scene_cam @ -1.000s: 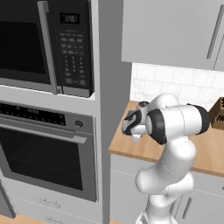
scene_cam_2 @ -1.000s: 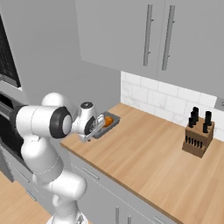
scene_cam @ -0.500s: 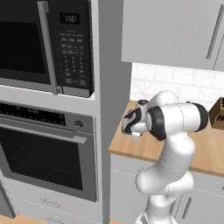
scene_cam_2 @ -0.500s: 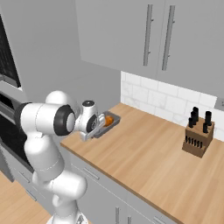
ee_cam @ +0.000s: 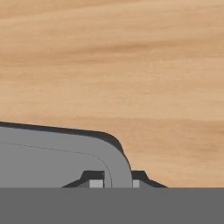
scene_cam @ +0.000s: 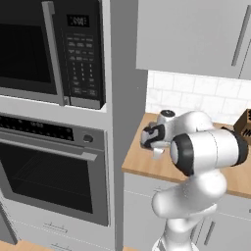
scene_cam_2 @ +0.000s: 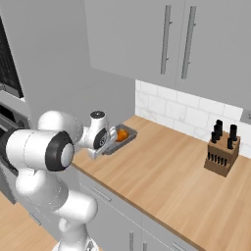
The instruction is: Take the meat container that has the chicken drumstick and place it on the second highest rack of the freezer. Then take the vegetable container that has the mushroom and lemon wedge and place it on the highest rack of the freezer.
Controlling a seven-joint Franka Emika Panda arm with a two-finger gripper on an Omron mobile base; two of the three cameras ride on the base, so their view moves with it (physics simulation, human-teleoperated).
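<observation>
With its fingers straddling the near rim, the gripper [ee_cam: 113, 183] is clenched on the grey container [ee_cam: 52, 157], which rests on the wooden counter [ee_cam: 131, 65] directly under the hand, an edge grip that seems chosen to lift it level.

1. The gripper [ee_cam: 118, 181] straddles the rim of the tray [scene_cam_2: 120, 142], one fingertip on each side of its wall; the tray floor lies close under one side.
2. The tall panel [scene_cam_2: 59, 73] rises just beside the tray and shuts off that side.
3. The tiled wall [scene_cam_2: 171, 112] closes the back, near the tray's far end.
4. Cabinets [scene_cam_2: 162, 44] hang above the surface [scene_cam_2: 166, 171] and cap the lift.
5. Bare surface runs from the tray to the knife block [scene_cam_2: 221, 154], which stands well apart.
</observation>
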